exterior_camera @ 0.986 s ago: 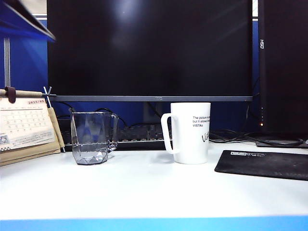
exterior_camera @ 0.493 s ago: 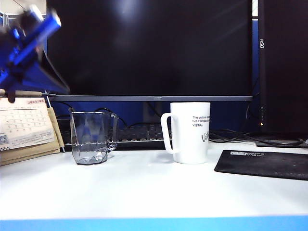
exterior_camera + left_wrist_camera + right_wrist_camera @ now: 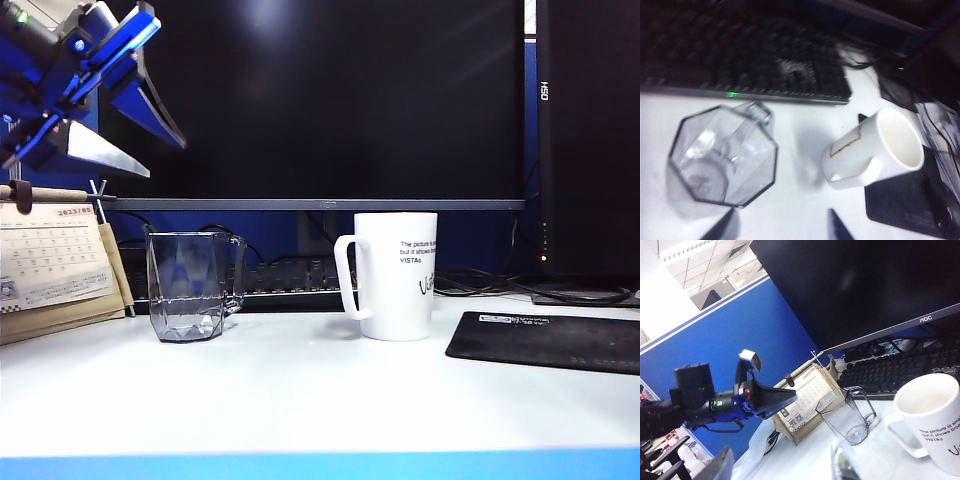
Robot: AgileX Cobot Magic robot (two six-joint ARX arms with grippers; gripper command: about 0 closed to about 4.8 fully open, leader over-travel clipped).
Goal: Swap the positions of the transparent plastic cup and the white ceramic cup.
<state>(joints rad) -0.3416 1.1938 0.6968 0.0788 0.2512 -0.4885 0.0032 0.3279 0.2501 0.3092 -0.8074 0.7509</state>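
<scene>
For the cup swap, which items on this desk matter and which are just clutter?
Part of the job:
- transparent faceted plastic cup, on the exterior view's left
- tall white ceramic cup, to its right
- left gripper, jaws open, above the plastic cup
- right gripper, open, near the white cup

Just lying about:
- black monitor
- black keyboard
- paper desk calendar
- black mouse pad
</scene>
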